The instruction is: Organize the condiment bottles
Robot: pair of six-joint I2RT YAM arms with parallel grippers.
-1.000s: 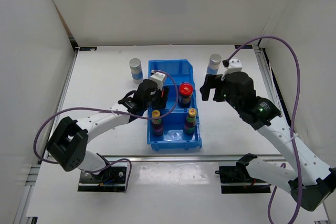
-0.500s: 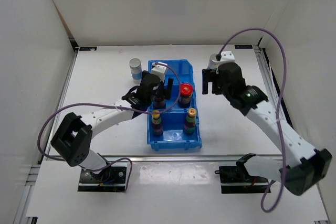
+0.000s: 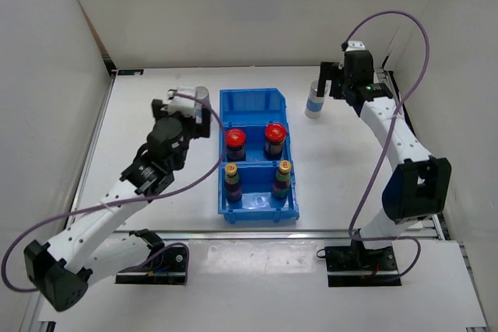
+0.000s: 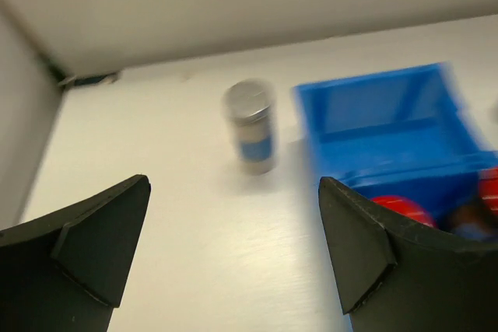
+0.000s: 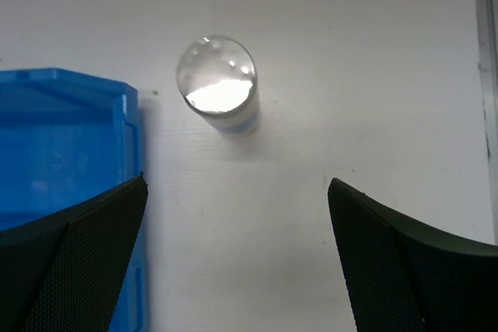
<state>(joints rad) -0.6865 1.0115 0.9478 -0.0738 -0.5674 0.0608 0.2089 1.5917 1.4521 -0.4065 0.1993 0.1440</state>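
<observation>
Shaker (image 4: 250, 126) blurred — red-lidded jar (image 4: 398, 207) half hidden behind blue bin (image 4: 366, 114) wall

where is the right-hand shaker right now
In the top view the shaker stands upright on the table, on the right side, just outside the far end of the blue bin and in front of the open right gripper.

The left arm (image 3: 109, 200) is bending up from its base and leaning toward the far side. The left gripper (image 3: 183, 103) is pointing away from us, its black fingers (image 4: 85, 246) standing wide apart and holding nothing. The right arm (image 3: 393, 134) is stretching long and far back. The right gripper (image 3: 333, 83) is facing down, its fingers (image 5: 78, 262) spread wide, holding nothing too.
</observation>
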